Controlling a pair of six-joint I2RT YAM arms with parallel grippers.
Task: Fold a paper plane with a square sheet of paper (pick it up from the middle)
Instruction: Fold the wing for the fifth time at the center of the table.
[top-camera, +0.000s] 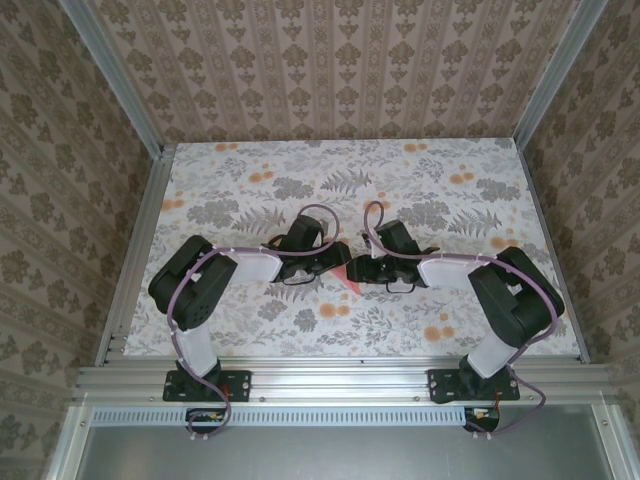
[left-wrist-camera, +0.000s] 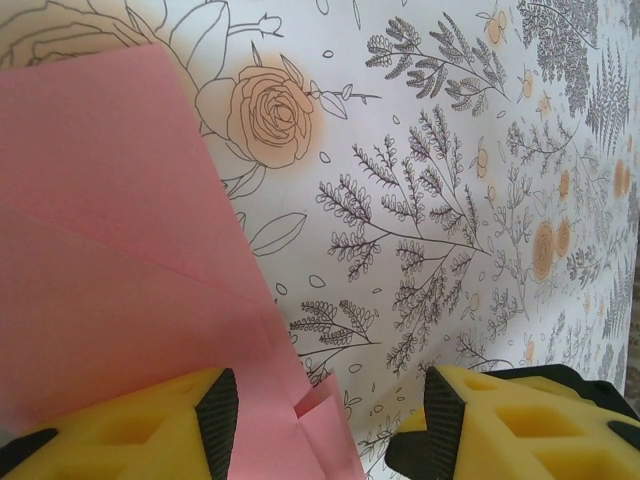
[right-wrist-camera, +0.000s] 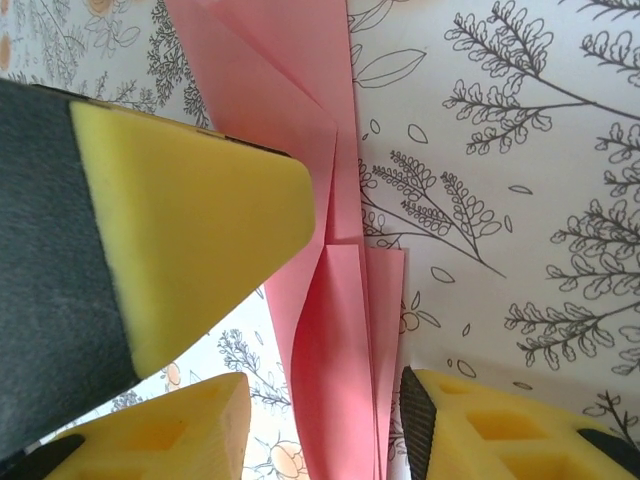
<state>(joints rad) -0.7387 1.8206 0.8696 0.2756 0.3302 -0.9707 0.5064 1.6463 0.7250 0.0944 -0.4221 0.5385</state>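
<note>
The salmon-pink sheet of paper (top-camera: 352, 281) lies mid-table between both arms, folded into a narrow, layered, pointed shape like a paper plane. In the left wrist view the paper (left-wrist-camera: 120, 250) covers the left side, and one edge runs past the left pad of my left gripper (left-wrist-camera: 325, 425). That gripper is open, its right pad well away from the paper. In the right wrist view the folded layers (right-wrist-camera: 340, 350) stand between the jaws of my right gripper (right-wrist-camera: 325, 430). It is open, with the paper close to its right pad and a gap on the left. A yellow left-gripper finger (right-wrist-camera: 190, 200) reaches in from the left.
The table (top-camera: 250, 190) has a floral grey-and-orange cover. Aluminium rails (top-camera: 330, 380) run along its near edge and sides, and wallpapered walls close it in. Both grippers (top-camera: 338, 258) (top-camera: 364, 268) meet at the table's middle, their arms bent outward.
</note>
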